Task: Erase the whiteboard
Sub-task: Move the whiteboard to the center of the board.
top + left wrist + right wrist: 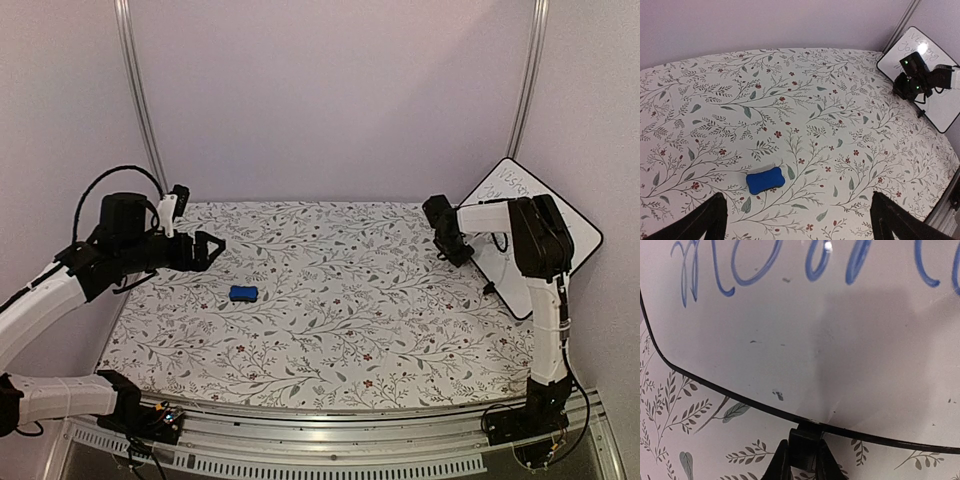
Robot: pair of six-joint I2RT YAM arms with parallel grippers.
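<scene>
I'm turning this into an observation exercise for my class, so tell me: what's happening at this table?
The right arm has its jaws pinched on a small black foot at the edge of the whiteboard. The board leans at the table's right side with blue handwriting on it. The left arm hovers with jaws open above the blue eraser. The eraser lies on the floral cloth, not picked up. Nothing has been wiped yet.

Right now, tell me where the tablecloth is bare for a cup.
Bare: the wide middle of the tablecloth, between the eraser and the whiteboard, and the near strip. Crowded: the right edge, where the right fingers pinch the whiteboard's foot.
</scene>
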